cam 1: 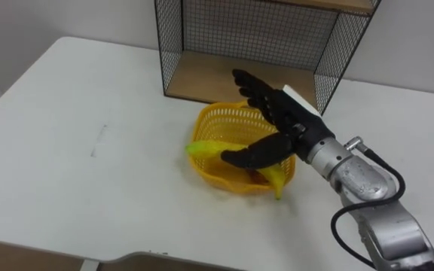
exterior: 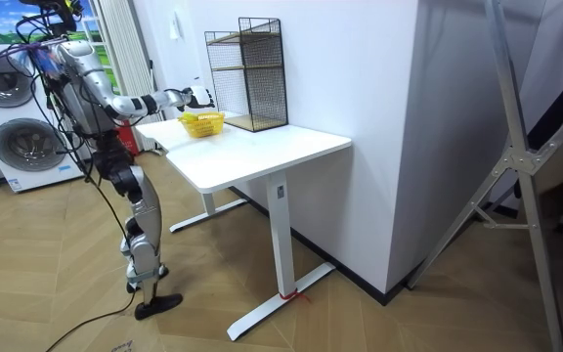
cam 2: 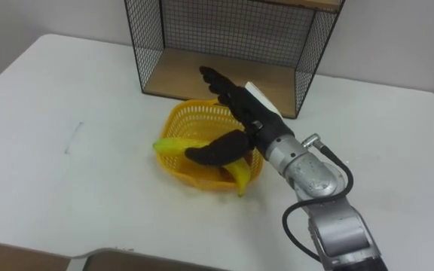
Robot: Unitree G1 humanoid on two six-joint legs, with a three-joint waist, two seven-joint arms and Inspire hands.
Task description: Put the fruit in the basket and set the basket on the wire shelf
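Right hand [cam 1: 286, 120] hovers mid-frame, fingers straight and spread, thumb just above the banana [cam 1: 203, 147] lying across the yellow basket [cam 1: 218, 113].

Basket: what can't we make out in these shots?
Eye views: right hand covers the basket's right half; other fruit under the banana can't be told.
Eye views: wire shelf top cut off by the upper edge.
Room view: basket contents too small.

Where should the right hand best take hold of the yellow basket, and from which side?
Probably the basket by its far rim, from above: it shows no handle, and the banana lies over the left and near rims. The open right hand hovers there.
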